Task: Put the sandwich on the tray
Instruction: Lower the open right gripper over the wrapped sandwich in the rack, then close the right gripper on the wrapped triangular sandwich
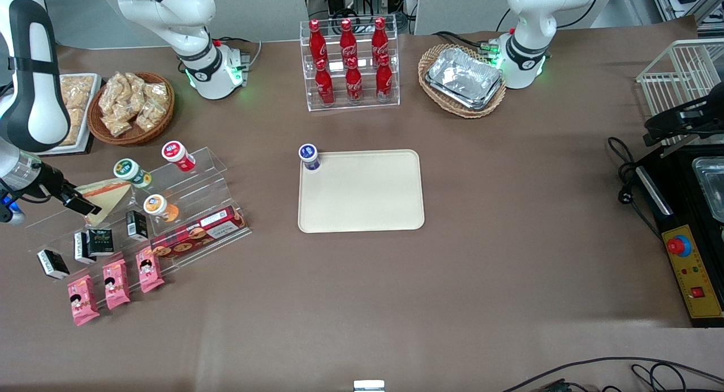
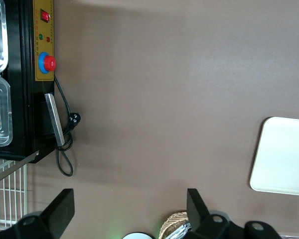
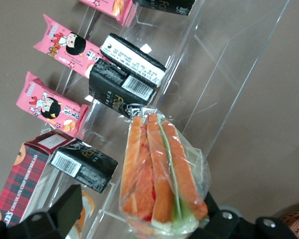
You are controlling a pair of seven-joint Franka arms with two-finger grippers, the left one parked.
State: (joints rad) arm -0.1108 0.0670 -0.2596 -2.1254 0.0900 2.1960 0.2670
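So our right arm's gripper [image 1: 85,206] is over at the working arm's end of the table, open over the wrapped triangular sandwich [image 1: 107,197] with pale bread and orange and green filling. In the wrist view the sandwich [image 3: 159,174] sits right between the fingers, over the clear acrylic stepped display rack [image 1: 169,211], and to us it looks to be resting on the rack rather than lifted, though we can't be fully sure.

The big flat cream-beige plastic tray [image 1: 362,211] sits mid-table, well apart from the rack, with a small blue-lidded cup [image 1: 309,156] on one corner.

Our take on doing this well: grip it and raise it first so the wedge clears the round-lidded cups [image 1: 155,205] and small black boxes [image 1: 136,223] on the rack, then carry it across and aim for the bare middle of the tray, away from that cup. The wrap looks slippery, so keep the grip steady and lower gently before letting go.
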